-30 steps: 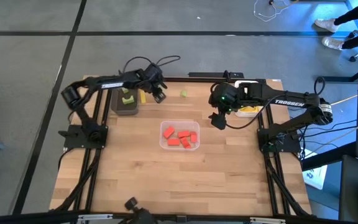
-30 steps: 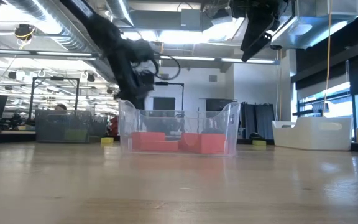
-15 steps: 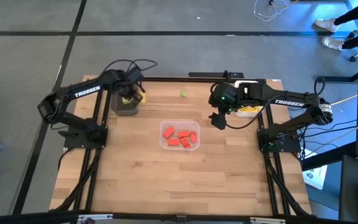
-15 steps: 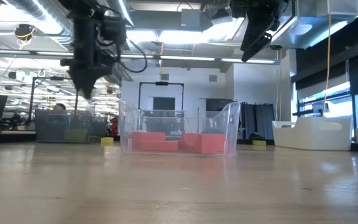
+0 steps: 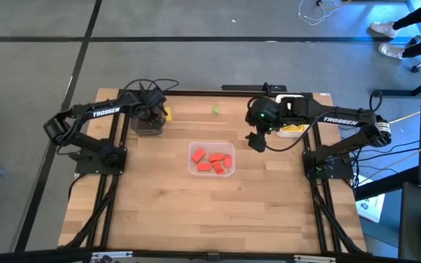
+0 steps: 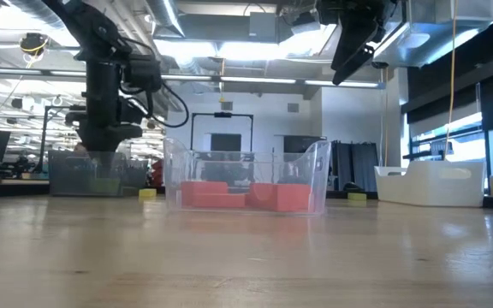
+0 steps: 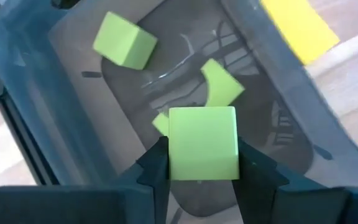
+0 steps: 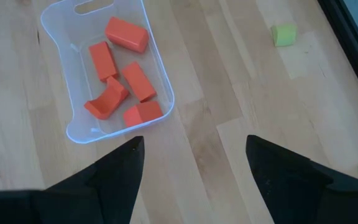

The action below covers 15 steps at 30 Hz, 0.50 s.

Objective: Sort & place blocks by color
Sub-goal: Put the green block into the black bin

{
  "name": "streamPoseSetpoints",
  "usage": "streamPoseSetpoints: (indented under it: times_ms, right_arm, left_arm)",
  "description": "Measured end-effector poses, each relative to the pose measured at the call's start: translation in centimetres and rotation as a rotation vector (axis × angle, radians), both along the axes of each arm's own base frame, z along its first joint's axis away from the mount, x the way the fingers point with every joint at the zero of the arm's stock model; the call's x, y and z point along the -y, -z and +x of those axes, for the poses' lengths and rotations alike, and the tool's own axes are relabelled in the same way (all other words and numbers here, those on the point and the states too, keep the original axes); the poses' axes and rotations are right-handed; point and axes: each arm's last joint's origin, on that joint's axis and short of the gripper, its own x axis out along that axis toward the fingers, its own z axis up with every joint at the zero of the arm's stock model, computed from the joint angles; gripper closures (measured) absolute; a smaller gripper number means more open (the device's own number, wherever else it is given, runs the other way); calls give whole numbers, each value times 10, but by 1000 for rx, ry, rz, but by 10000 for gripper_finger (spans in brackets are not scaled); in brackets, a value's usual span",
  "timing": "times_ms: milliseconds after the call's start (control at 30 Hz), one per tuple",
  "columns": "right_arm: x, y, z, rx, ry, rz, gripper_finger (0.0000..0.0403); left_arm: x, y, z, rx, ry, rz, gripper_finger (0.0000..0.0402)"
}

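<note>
Here "TROSSEN" on both arms; left gripper (image 7: 202, 163) clamps green block (image 7: 203, 143).

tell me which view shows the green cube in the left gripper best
The left wrist view: the green cube is near the middle of the frame, clamped in the left gripper over the dark tray. The high and low views show only the arm over that tray; the right wrist view misses it.
</note>
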Motion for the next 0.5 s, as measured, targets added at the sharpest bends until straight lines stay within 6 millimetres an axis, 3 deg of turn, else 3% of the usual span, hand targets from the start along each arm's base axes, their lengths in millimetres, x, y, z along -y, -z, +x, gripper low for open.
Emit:
streamPoseSetpoints:
  times_ms: [167, 300, 500]
  right_arm:
    - [0, 0, 0, 1, 1, 0, 121]
    - [0, 0, 0, 1, 2, 1, 121]
    - [0, 0, 0, 1, 1, 0, 121]
  left_arm:
    - [-1, 0, 0, -19, 24, 13, 227]
    - [-1, -3, 1, -20, 42, 14, 216]
    - [-3, -30, 21, 74, 95, 65, 213]
